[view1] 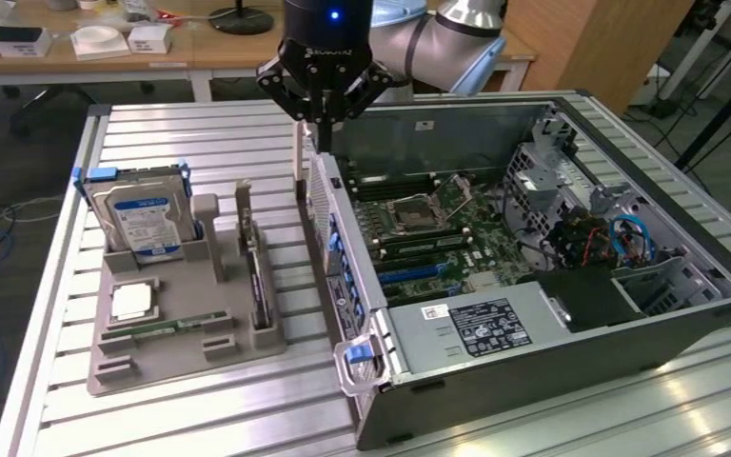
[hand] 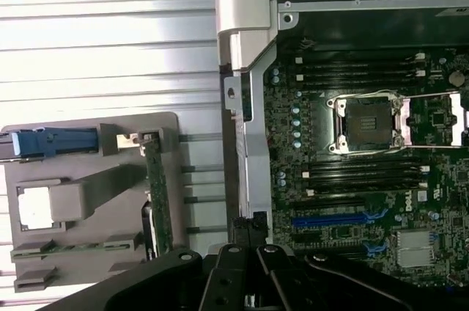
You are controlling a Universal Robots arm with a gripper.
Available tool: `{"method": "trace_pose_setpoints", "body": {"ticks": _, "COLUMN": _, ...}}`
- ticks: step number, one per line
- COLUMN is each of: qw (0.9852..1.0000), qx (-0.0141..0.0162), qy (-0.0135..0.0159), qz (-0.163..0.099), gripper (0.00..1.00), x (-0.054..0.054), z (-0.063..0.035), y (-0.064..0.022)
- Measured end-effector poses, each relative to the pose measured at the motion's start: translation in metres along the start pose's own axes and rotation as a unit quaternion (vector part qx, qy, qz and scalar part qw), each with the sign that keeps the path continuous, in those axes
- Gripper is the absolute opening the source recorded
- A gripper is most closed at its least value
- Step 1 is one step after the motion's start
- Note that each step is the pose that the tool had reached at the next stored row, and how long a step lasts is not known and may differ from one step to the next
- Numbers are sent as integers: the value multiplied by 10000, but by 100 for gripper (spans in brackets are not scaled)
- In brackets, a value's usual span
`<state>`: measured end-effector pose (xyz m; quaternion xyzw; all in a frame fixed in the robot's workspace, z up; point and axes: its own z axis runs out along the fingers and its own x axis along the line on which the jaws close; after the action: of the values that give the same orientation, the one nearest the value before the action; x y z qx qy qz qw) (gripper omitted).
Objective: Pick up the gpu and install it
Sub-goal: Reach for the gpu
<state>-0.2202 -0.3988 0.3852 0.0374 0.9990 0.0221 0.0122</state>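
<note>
The gpu (view1: 254, 276) stands on edge in a slot of the grey holder tray (view1: 168, 357), with its silver bracket end pointing up. In the wrist view the gpu (hand: 156, 194) shows as a thin green edge in the same tray (hand: 88, 201). My gripper (view1: 324, 141) hangs shut over the near rear wall of the open computer case (view1: 569, 371), to the exterior view's right of the gpu and apart from it. Nothing shows between its fingers. The gripper (hand: 249, 229) sits just above the case wall beside the motherboard (hand: 366, 179).
A hard drive (view1: 144, 219) with a blue-white label stands at the tray's back. A processor (view1: 130, 303) and a narrow memory stick (view1: 163, 328) lie lower in the tray. Blue expansion slots (hand: 337, 217) show on the motherboard. A white latch (hand: 245, 21) sticks out at the case's corner.
</note>
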Motion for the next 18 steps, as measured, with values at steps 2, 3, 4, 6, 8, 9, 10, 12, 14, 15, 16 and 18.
{"method": "trace_pose_setpoints", "body": {"ticks": 2, "qw": 10000, "qx": 0, "qy": 0, "qz": 0, "gripper": 11, "x": 38, "z": 1, "y": -3}}
{"method": "trace_pose_setpoints", "body": {"ticks": 3, "qw": 10000, "qx": 0, "qy": 0, "qz": 0, "gripper": 11, "x": 59, "z": 1, "y": -5}}
{"method": "trace_pose_setpoints", "body": {"ticks": 4, "qw": 10000, "qx": 0, "qy": -1, "qz": 0, "gripper": 11, "x": 81, "z": 2, "y": -6}}
{"method": "trace_pose_setpoints", "body": {"ticks": 6, "qw": 10000, "qx": 0, "qy": -1, "qz": 0, "gripper": 11, "x": 132, "z": 3, "y": -10}}
{"method": "trace_pose_setpoints", "body": {"ticks": 8, "qw": 10000, "qx": 0, "qy": 0, "qz": 0, "gripper": 11, "x": 179, "z": 4, "y": -14}}
{"method": "trace_pose_setpoints", "body": {"ticks": 9, "qw": 10000, "qx": 0, "qy": 0, "qz": 0, "gripper": 11, "x": 204, "z": 5, "y": -16}}
{"method": "trace_pose_setpoints", "body": {"ticks": 10, "qw": 10000, "qx": 0, "qy": 0, "qz": 0, "gripper": 11, "x": 228, "z": 5, "y": -18}}
{"method": "trace_pose_setpoints", "body": {"ticks": 12, "qw": 10000, "qx": 0, "qy": 0, "qz": 0, "gripper": 11, "x": 278, "z": 7, "y": -22}}
{"method": "trace_pose_setpoints", "body": {"ticks": 14, "qw": 10000, "qx": -1, "qy": -1, "qz": 0, "gripper": 11, "x": 336, "z": 8, "y": -26}}
{"method": "trace_pose_setpoints", "body": {"ticks": 15, "qw": 10000, "qx": 0, "qy": -1, "qz": 0, "gripper": 11, "x": 367, "z": 8, "y": -28}}
{"method": "trace_pose_setpoints", "body": {"ticks": 16, "qw": 10000, "qx": 0, "qy": -1, "qz": 0, "gripper": 11, "x": 395, "z": 8, "y": -31}}
{"method": "trace_pose_setpoints", "body": {"ticks": 18, "qw": 10000, "qx": 0, "qy": -1, "qz": 0, "gripper": 11, "x": 453, "z": 9, "y": -35}}
